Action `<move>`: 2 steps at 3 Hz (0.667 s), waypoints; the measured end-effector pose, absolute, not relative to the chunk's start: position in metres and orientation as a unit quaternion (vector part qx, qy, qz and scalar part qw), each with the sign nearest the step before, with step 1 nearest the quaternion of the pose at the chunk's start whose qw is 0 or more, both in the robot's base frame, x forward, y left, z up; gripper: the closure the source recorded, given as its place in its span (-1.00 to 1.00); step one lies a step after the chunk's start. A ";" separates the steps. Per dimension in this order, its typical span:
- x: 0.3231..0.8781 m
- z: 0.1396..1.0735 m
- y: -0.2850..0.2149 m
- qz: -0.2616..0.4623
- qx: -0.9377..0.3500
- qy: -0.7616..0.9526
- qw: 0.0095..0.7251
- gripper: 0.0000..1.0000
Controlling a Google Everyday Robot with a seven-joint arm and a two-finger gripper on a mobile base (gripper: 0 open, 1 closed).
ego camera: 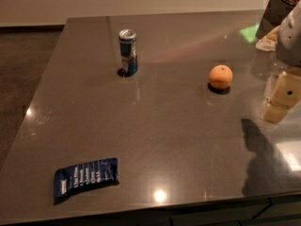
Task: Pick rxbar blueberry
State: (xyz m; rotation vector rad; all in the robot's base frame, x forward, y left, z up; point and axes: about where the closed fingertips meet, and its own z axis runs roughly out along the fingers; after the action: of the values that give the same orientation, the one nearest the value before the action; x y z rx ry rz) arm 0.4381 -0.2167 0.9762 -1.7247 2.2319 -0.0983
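The rxbar blueberry point(85, 177) is a flat dark navy wrapper with rows of white text. It lies on the grey table point(155, 126) near the front left corner, with its pale end strip to the left. My gripper point(278, 101) is a cream-coloured piece at the right edge of the view, hanging over the table's right side. It is far from the bar, across the table, and holds nothing that I can see.
A tall blue-and-silver drink can point(128, 52) stands at the back left of centre. An orange point(220, 76) sits right of centre, close to the gripper. A bag and a dark box point(275, 22) crowd the back right corner. The floor drops away at the left.
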 end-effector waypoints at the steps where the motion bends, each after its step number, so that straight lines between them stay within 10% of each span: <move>1: 0.439 0.975 -0.212 -0.031 -0.607 0.778 0.160 -1.00; 2: 0.440 0.973 -0.201 -0.022 -0.617 0.770 0.162 -1.00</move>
State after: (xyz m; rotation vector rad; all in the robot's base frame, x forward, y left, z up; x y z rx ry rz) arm 0.4398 -0.2005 0.9734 -1.7608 2.1957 -0.0637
